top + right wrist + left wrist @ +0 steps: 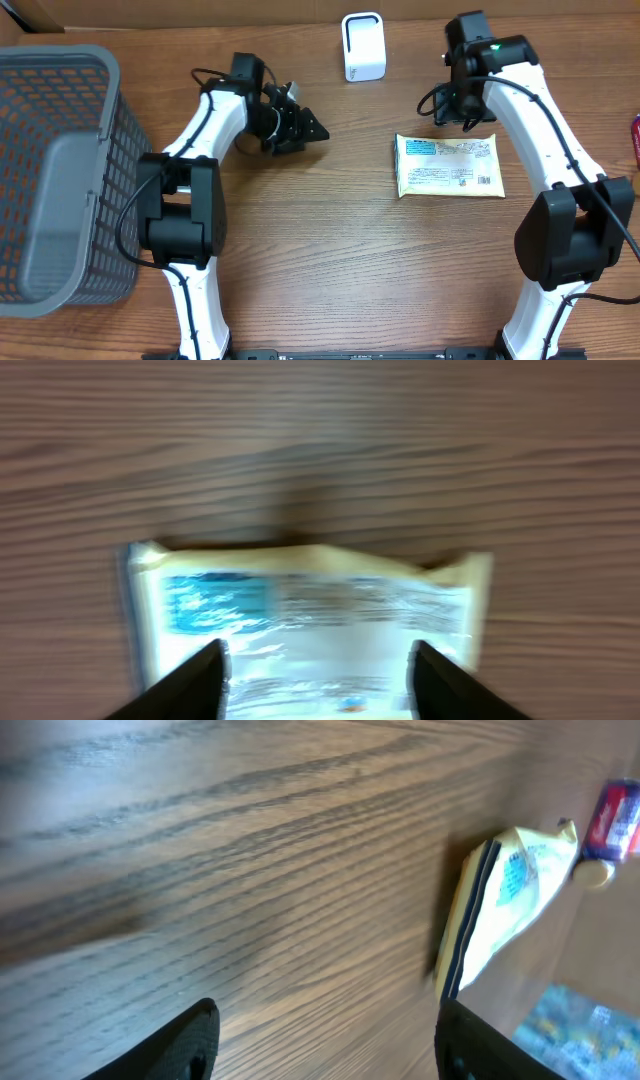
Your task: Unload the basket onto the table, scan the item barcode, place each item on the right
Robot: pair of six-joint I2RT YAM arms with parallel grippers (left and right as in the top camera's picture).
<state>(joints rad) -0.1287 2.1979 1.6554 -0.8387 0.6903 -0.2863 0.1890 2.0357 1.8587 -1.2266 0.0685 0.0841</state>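
The packet [448,165] lies flat on the table [330,250], printed side up, right of centre and well short of the white scanner [362,46] standing at the far edge; its long axis runs left to right across the table as I see it from overhead.

The right gripper [318,660] is plainly the nearer one; it hangs just past the packet's far long edge, on the scanner side, and its wrist camera looks down on that edge; its jaws stand apart and hold nothing.
In that view the packet's length stretches past both fingers [200,675], so the gap runs along the long axis and is narrower than the packet; I judge I would have to turn the wrist to span the short side, or else pinch the far edge.

The left gripper [300,127] sits well apart to the packet's left with bare wood between; its jaws are also spread and empty, and its camera shows the packet side-on, off to the right.
The grey basket [60,60] is farther left again and plays no part yet.

So the packet lies just toward me from the right fingertips; I judge that to be the arm to use; whether the barcode faces up I cannot tell, the print being too small.
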